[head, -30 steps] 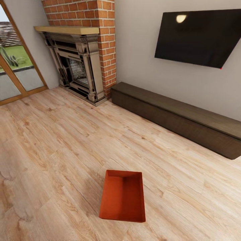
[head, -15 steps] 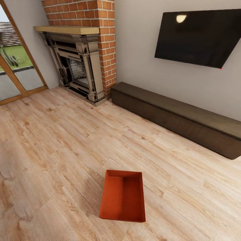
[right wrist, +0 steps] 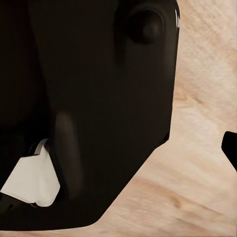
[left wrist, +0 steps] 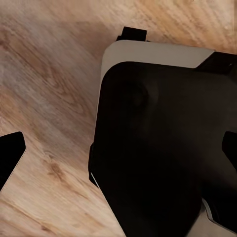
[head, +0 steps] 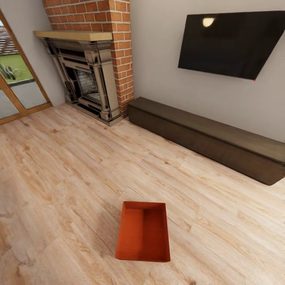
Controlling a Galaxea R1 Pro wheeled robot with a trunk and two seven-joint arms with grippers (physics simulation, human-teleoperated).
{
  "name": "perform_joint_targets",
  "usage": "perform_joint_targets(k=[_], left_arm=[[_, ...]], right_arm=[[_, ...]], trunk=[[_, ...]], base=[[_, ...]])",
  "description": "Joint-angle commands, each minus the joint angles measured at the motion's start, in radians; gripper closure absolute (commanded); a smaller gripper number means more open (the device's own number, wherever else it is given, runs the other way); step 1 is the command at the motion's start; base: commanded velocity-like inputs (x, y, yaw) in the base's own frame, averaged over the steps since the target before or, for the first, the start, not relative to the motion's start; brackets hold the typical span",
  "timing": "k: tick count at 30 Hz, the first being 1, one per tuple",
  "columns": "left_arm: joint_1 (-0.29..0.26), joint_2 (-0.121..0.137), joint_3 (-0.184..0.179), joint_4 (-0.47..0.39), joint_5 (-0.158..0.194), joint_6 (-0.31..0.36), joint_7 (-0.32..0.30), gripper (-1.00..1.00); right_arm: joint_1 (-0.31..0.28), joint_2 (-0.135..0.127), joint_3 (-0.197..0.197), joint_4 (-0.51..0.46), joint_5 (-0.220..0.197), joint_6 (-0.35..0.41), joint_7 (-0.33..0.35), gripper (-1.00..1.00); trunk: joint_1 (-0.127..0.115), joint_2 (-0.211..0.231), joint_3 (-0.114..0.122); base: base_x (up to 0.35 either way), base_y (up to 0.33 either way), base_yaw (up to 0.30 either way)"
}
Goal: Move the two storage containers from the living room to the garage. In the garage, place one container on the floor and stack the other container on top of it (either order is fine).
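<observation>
Wood floor [head: 71, 166] by the brick fireplace [head: 89, 85] has one red container [head: 143, 231] sitting on it. Nothing has reached the garage yet, and I cannot tell if either gripper's jaws are open or holding anything

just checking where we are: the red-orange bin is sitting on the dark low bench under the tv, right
Not quite. The red-orange bin is sitting on the light wood plank floor, well in front of the dark low bench under the tv, not on it. The head view shows this.
</observation>
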Motion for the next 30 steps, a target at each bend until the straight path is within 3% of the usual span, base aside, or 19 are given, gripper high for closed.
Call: perform_joint_targets(k=[1, 9, 19, 30], left_arm=[[0.000, 0.000, -0.002, -0.001, 0.007, 0.002, 0.003, -1.00], [0.000, 0.000, -0.002, -0.002, 0.009, -0.005, 0.000, -1.00], [0.000, 0.005, -0.001, -0.002, 0.009, -0.010, -0.008, -1.00], [0.000, 0.006, -0.001, -0.001, 0.015, -0.008, -0.004, -1.00]], right_arm=[[-0.001, 0.001, 0.008, 0.003, -0.008, -0.002, -0.001, -1.00], [-0.001, 0.001, 0.008, 0.003, -0.008, -0.002, -0.001, -1.00], [-0.001, 0.001, 0.009, 0.003, -0.007, -0.004, -0.001, -1.00], [-0.001, -0.004, 0.009, 0.003, -0.007, -0.010, -0.001, -1.00]], trunk=[[0.000, -0.001, -0.001], [0.000, -0.001, -0.001], [0.000, -0.001, -0.001], [0.000, -0.001, -0.001]], base=[[0.000, 0.000, -0.230], [0.032, 0.000, -0.134], [0.266, 0.000, -0.004], [0.024, 0.000, 0.000]])
